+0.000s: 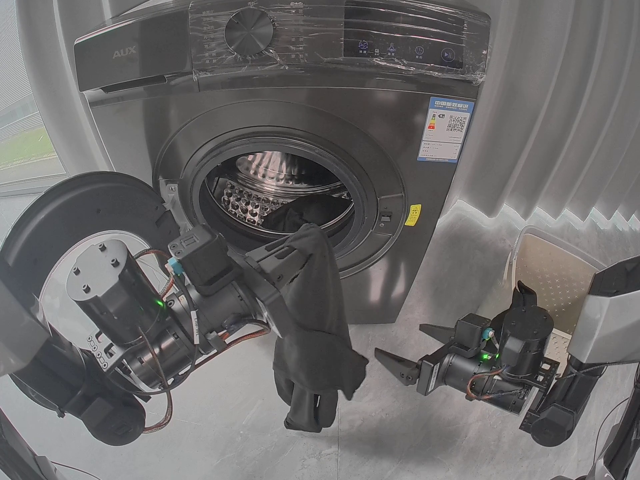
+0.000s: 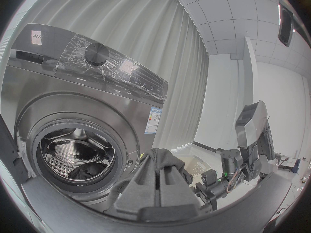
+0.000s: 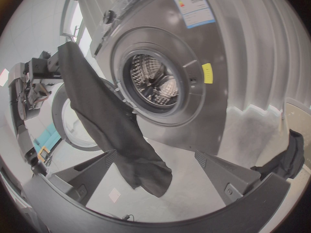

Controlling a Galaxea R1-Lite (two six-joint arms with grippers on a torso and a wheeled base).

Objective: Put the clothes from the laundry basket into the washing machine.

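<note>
Washing machine [image 1: 280, 101] is set far centre, its door [image 1: 80, 215] swung open to the left. Laundry basket [image 1: 553, 268] is placed right. Black garment [image 1: 313, 328] is gripped by left end effector [image 1: 283, 258], hung before the drum opening. Right end effector [image 1: 400, 341] is held open, empty, near the basket.

Left arm [image 1: 113, 301] extends forward from left side, wrist [image 1: 220, 295] held level toward centre. Left gripper [image 1: 288, 256] held high, fingers [image 2: 145, 182] pressed flat together, pinching black garment [image 1: 313, 341] near its top edge; cloth bunches over fingertips and hangs free below. Right arm [image 1: 603, 321] bent low at right side, wrist [image 1: 493, 361] roughly level, pointing toward centre. Right gripper [image 1: 400, 341] lower than left gripper, jaws spread wide, fingers [image 3: 223, 175] well apart, tips aimed forward.
</note>
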